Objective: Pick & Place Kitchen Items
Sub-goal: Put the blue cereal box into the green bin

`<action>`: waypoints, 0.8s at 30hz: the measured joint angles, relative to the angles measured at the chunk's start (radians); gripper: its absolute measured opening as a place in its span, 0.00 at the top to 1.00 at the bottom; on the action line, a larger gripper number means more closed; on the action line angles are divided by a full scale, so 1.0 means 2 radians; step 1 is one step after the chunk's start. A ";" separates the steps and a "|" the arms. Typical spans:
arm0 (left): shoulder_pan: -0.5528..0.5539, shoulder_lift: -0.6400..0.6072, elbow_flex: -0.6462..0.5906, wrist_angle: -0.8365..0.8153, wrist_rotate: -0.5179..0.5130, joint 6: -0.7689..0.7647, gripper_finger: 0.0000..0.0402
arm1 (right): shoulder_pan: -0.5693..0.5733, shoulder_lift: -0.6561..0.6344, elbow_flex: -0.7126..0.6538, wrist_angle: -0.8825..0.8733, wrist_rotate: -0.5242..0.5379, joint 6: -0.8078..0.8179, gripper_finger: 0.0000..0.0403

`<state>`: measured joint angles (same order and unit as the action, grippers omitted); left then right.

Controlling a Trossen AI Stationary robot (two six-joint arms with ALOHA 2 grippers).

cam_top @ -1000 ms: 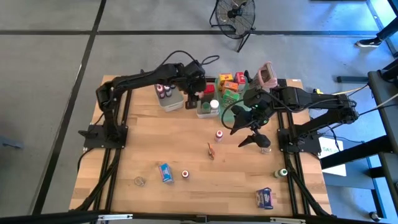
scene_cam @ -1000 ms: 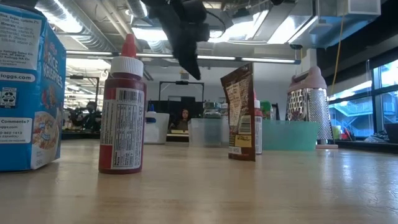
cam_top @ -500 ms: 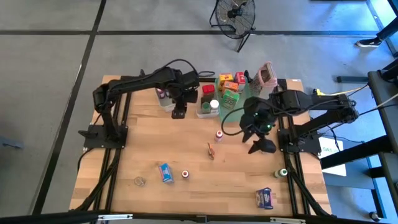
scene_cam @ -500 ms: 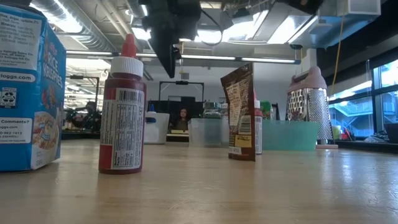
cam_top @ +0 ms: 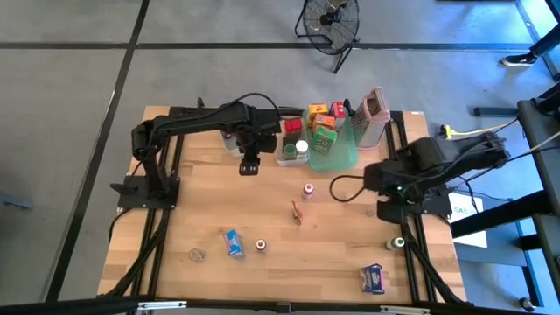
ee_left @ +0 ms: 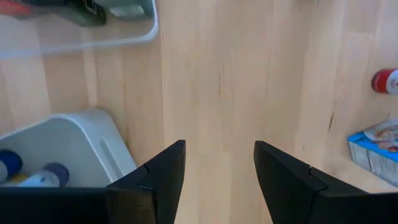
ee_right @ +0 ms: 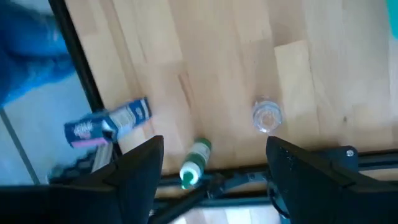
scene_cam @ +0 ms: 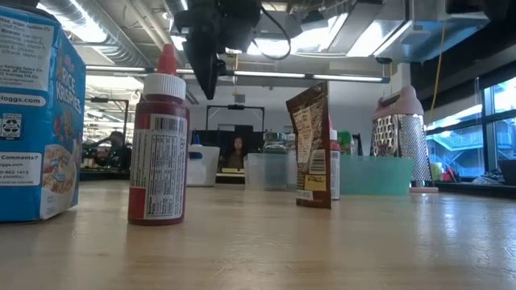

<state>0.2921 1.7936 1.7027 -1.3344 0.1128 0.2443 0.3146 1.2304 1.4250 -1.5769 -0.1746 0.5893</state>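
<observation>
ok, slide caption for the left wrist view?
Left tool open and empty over bare wood, white bin beside it, blue box farther off.

Left tool [cam_top: 248, 166] and right tool [cam_top: 382, 210], both open, empty.

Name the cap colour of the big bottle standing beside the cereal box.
Red, on the bottle; low view shows it best.

So the left hand [cam_top: 249, 166] has backed off from over the clear bins [cam_top: 292, 154] and now sits open above bare counter [cam_top: 210, 210] just in front of them. The right hand [cam_top: 382, 206] swung away from mid-counter out to the right edge, open too.
</observation>
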 joint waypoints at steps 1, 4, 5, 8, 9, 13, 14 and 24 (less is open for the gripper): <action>-0.001 0.000 0.000 -0.005 -0.006 -0.003 0.54 | 0.009 -0.010 -0.001 0.005 0.008 0.013 0.29; -0.005 0.000 0.000 -0.018 -0.022 -0.012 0.54 | 0.033 -0.040 -0.002 0.007 0.025 0.046 0.29; -0.006 0.000 0.000 -0.023 -0.025 -0.013 0.53 | 0.042 -0.048 -0.002 0.003 0.035 0.061 0.29; -0.011 -0.007 -0.001 -0.029 -0.025 -0.013 0.53 | 0.067 -0.076 -0.006 0.005 0.070 0.085 0.29; -0.013 -0.012 -0.001 -0.028 -0.025 -0.015 0.53 | 0.074 -0.087 -0.009 0.004 0.081 0.094 0.29; -0.017 -0.042 -0.001 -0.024 -0.038 -0.025 0.54 | 0.093 -0.127 -0.040 0.003 0.110 0.143 0.29; -0.018 -0.052 -0.001 -0.024 -0.044 -0.029 0.54 | 0.096 -0.136 -0.051 0.004 0.118 0.156 0.29; -0.021 -0.158 -0.001 0.060 -0.053 -0.045 0.54 | 0.112 -0.184 -0.176 0.117 0.137 0.186 0.29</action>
<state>0.2500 1.4771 1.7016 -1.2150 0.0074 0.1535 0.5391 0.8632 1.0725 -1.3423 0.0991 0.9615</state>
